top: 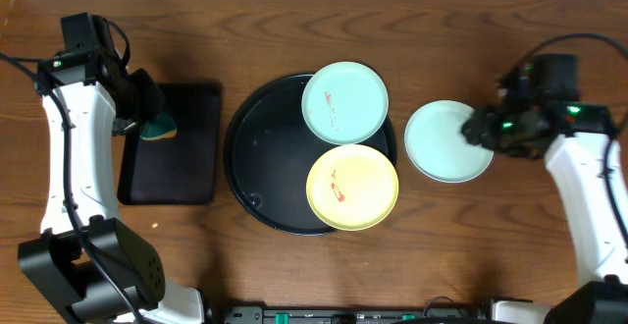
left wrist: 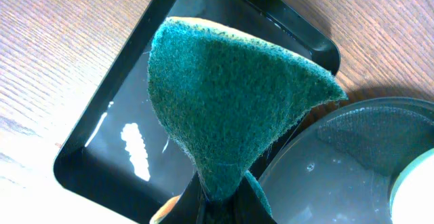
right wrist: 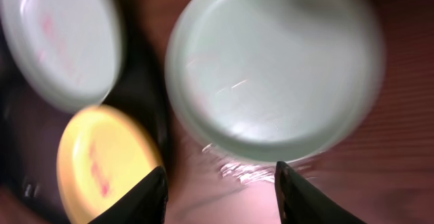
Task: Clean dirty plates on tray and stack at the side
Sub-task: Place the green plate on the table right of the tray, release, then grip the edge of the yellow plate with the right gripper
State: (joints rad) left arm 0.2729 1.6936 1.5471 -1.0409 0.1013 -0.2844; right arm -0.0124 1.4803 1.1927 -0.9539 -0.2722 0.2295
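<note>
From overhead, the left arm reaches up the left side of the table and bends inward, its left gripper (top: pixel 148 120) clamped on a green-and-yellow sponge (top: pixel 159 126) above the rectangular black tray (top: pixel 186 157). The right arm rises along the right edge and bends toward the centre, the right gripper (top: pixel 481 128) hanging at the right rim of a clean-looking mint plate (top: pixel 442 142) that lies on the wooden table (top: pixel 442 236) just right of the round black tray (top: pixel 260 157). On that tray sit 2 plates: a second mint plate (top: pixel 344 102) at the upper right, streaked red, and a yellow plate (top: pixel 352 187) below it with an orange-red smear; their rims look to touch. In the left wrist view, the sponge's dark green scouring face takes up the middle of the frame, pinched at its lower point between the fingers, with the rectangular tray under it and the round tray's rim at the right. The right wrist view is blurred: the 2 fingers (right wrist: pixel 152 197) stand apart with bare wood between them, the clean mint plate just ahead, the smeared mint and yellow plates at the left.
</note>
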